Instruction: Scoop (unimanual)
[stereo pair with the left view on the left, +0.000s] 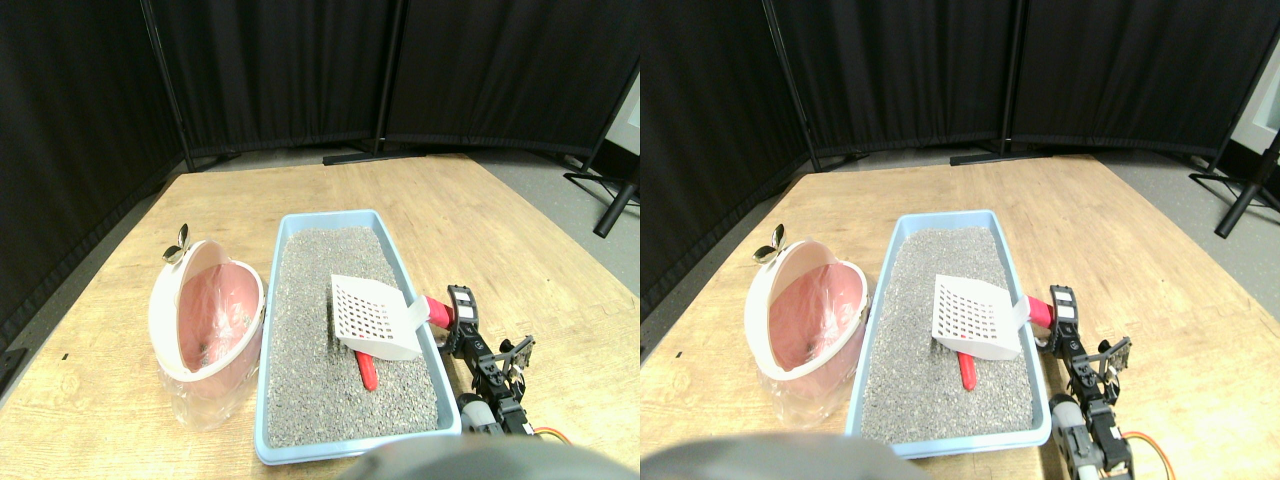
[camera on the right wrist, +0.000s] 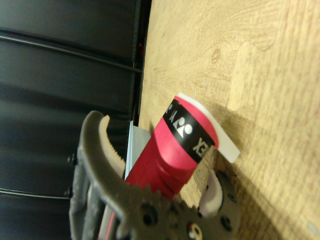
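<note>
The white slotted litter scoop (stereo pair with the left view on the left: 375, 318) rests on the grey litter in the blue litter tray (stereo pair with the left view on the left: 420, 290), tilted above a red object (stereo pair with the left view on the left: 367, 372) lying in the litter, likely the thing to lift. A pink lined bin (stereo pair with the left view on the left: 205, 310) waits beside the tray on the worktop (stereo pair with the left view on the left: 500, 220). The right tool (stereo pair with the left view on the left: 462, 318) is open around the scoop's red-wrapped handle (camera on the right wrist: 175, 150), not yet closed on it; its black band shows letters, only "EX" legible

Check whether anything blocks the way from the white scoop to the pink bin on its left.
Nothing visible does. The white scoop rests on the litter in the blue tray; the pink bin stands just outside the tray's left wall, its opening tilted toward the tray. Only that low wall lies between.
</note>
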